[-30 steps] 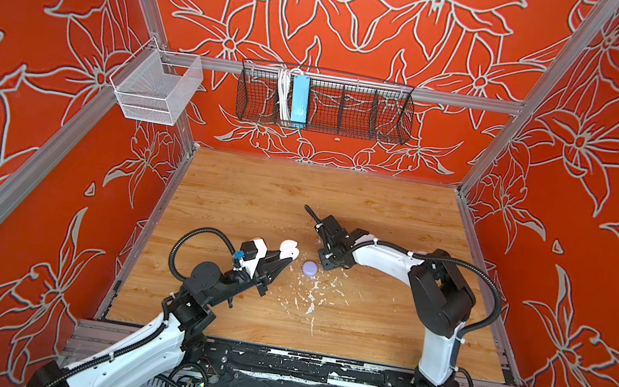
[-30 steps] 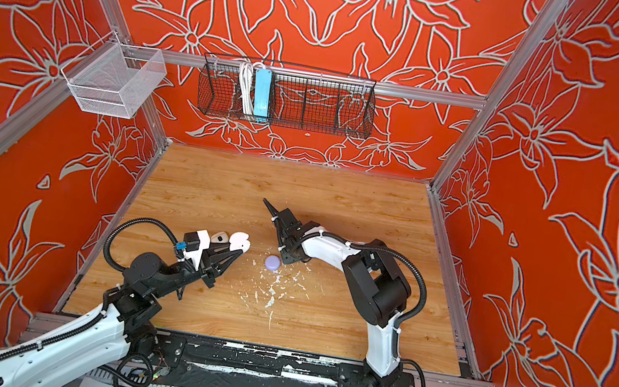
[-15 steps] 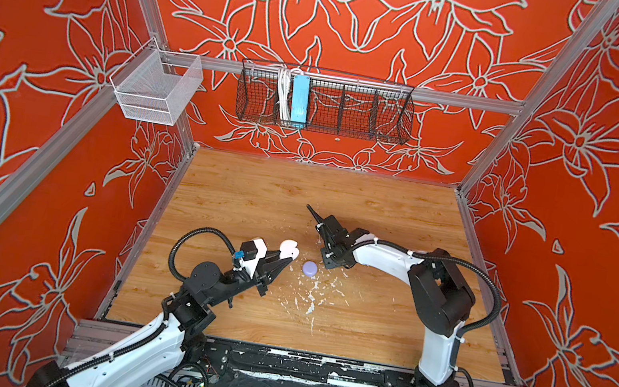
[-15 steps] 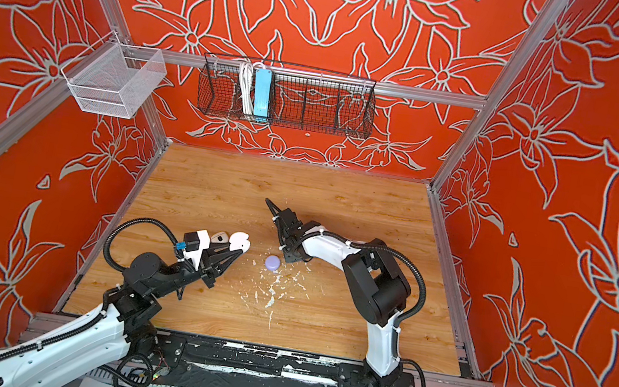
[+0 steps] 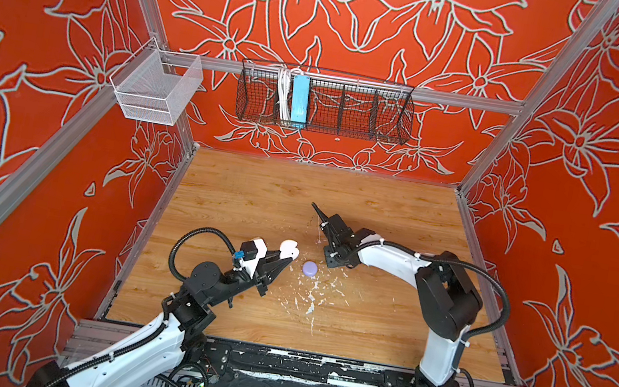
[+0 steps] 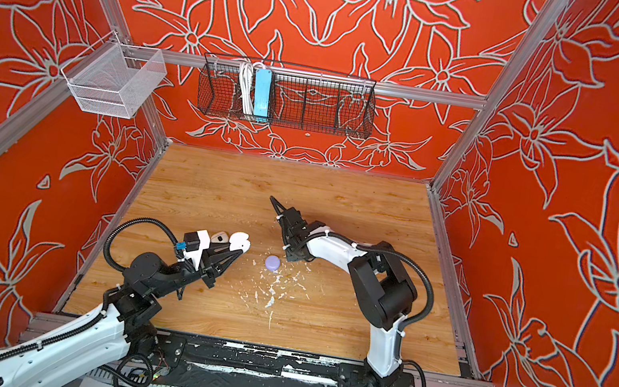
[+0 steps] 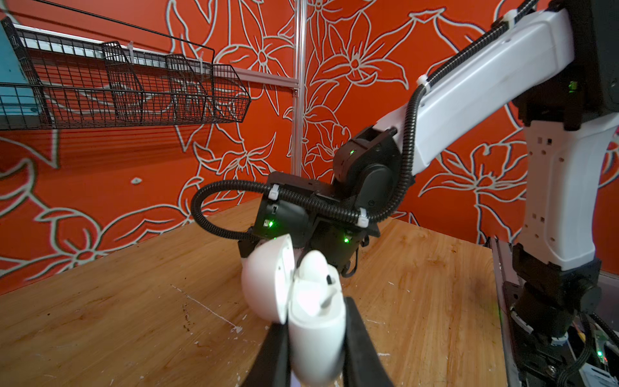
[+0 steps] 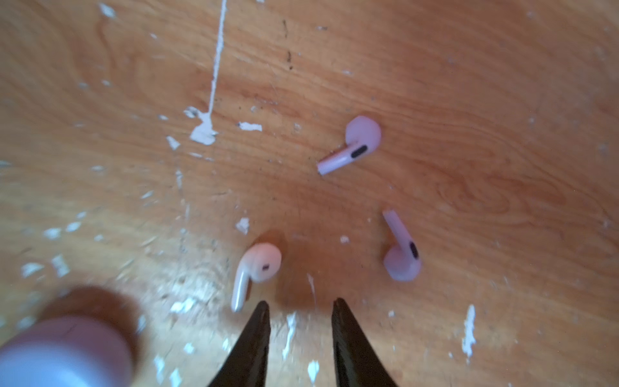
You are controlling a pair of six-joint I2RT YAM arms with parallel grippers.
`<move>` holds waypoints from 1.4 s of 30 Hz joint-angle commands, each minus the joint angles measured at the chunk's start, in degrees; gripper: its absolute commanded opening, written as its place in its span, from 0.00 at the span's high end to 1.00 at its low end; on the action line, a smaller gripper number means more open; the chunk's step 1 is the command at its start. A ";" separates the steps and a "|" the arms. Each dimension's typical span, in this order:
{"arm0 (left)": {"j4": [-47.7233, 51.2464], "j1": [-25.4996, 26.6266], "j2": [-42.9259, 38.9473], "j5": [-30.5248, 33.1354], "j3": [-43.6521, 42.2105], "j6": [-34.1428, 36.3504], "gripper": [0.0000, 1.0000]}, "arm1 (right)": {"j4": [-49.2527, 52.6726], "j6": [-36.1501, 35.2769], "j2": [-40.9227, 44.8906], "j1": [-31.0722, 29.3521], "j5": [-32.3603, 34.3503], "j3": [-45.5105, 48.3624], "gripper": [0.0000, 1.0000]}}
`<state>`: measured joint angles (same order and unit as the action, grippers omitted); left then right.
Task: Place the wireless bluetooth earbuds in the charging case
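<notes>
Earbuds (image 8: 355, 144): three loose on the worktop (image 8: 502, 100), seen in the right wrist view, none touching another. White earbud (image 8: 256, 271) closest to the right gripper (image 8: 301, 306), its stem tip just beside one finger with a sliver of bare wood between. Lavender earbud (image 8: 363, 134) farther out, lying on its side. Second lavender earbud (image 8: 402, 254) off to the other finger's side, stem pointing away from the gripper. Right fingers spread, nothing between them, tips low over the wood among white paint flecks (image 8: 202, 132).

Seated earbud (image 7: 315, 268), white, already standing in the white case (image 7: 316, 335), with the lid (image 7: 268, 281) swung open beside it. Left gripper (image 7: 315, 315) with both fingers pressed against the sides of the white case, pinching it upright. Same white case at the left fingertips in both top views (image 5: 289, 248) (image 6: 239, 240); whether clear of the worktop or resting on it, cannot tell.

Lavender case (image 5: 310, 268) (image 6: 272, 262) shut, flat on the worktop between the two grippers, near both, touched by neither; a blurred lavender shape at the edge of the right wrist view (image 8: 63, 351).

On the back wall, a black wire basket (image 5: 391, 115) holding a blue power strip (image 5: 299, 100).
</notes>
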<state>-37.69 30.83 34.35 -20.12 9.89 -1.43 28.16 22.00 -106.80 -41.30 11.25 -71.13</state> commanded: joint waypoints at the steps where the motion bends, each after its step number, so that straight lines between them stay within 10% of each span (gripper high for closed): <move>1: -0.89 0.28 -0.16 -0.45 1.53 0.31 1.00 | -4.12 4.71 4.07 0.26 -4.96 1.13 0.61; 15: -0.98 0.28 -0.69 -0.41 1.39 0.29 1.00 | 7.02 10.44 -9.79 0.25 -1.98 -12.53 0.60; 42: -1.08 0.28 -0.95 -0.43 1.25 0.29 1.00 | 3.94 10.52 -7.37 2.19 -1.88 -6.23 0.68</move>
<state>-37.67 30.83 33.87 -20.16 9.89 -1.43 31.31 31.09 -114.96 -39.99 8.86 -78.89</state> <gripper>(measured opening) 0.214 0.322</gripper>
